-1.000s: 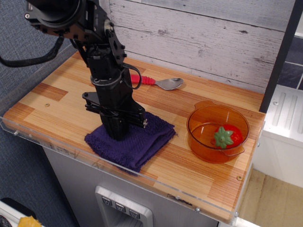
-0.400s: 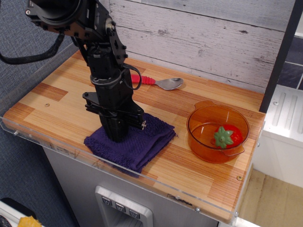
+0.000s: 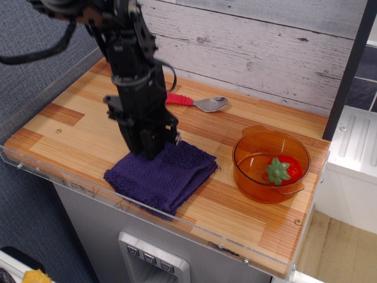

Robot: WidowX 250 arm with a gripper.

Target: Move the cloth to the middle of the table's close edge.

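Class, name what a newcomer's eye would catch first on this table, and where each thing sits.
The black gripper stands over the dark purple cloth at the table's near edge. To the right sits an orange bowl holding a red strawberry; a red-handled spoon lies behind.

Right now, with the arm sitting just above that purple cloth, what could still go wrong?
The cloth lies at the near edge of the table, one corner about at the clear rim, so a nudge might push it over. The pincer hangs close above it and could snag the nubby fabric if it moves sideways. The spoon lies just behind the arm, so a backward swing might knock it.
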